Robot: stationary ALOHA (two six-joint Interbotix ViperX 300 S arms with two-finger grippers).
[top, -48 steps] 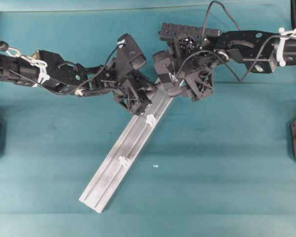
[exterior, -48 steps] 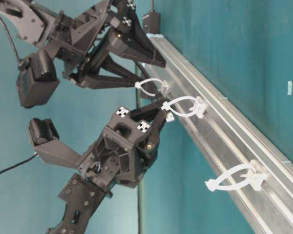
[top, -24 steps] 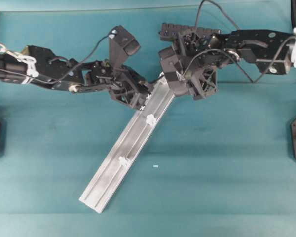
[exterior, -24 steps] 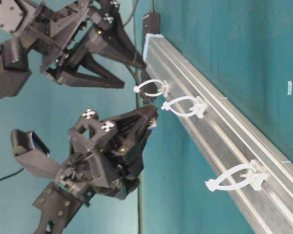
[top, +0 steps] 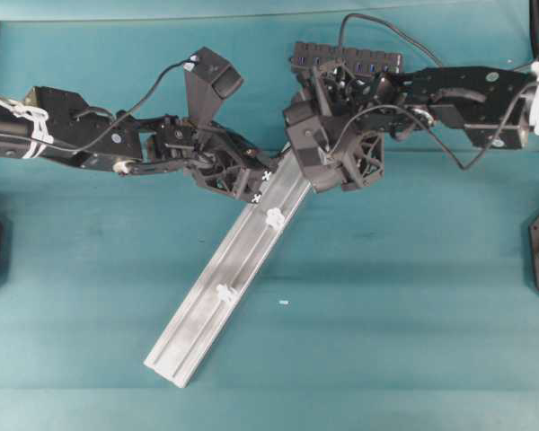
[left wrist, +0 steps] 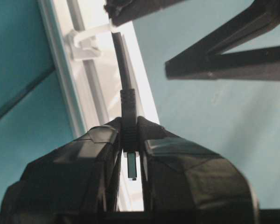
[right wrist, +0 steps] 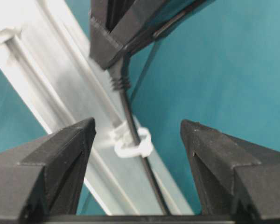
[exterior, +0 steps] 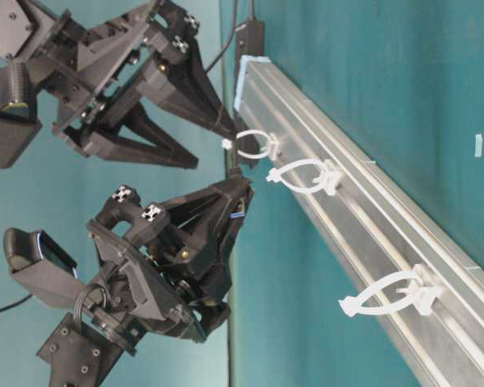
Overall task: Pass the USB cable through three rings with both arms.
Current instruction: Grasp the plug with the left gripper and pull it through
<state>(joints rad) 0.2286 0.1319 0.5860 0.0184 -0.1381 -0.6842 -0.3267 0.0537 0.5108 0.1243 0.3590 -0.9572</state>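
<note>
The USB cable (left wrist: 122, 79) runs through the first white ring (right wrist: 130, 144) at the upper end of the silver rail (top: 207, 314). My left gripper (left wrist: 129, 133) is shut on the cable's plug just past that ring, close beside the rail (exterior: 363, 201). My right gripper (right wrist: 137, 124) is open, one finger on each side of the first ring and the cable, touching neither. The second ring (top: 274, 216) and the third ring (top: 224, 292) stand further down the rail with nothing in them. From table level the left gripper (exterior: 244, 187) sits short of the second ring (exterior: 306, 176).
The black hub (top: 346, 58) lies on the teal table behind the right arm, its cord looping over that arm. A small white scrap (top: 283, 303) lies to the right of the rail. The rail's lower end (top: 172, 370) points to the front left.
My left gripper, still holding the plug, has drawn back from the second ring and away from the rail. The right gripper has shifted a little over the first ring, staying open.
</note>
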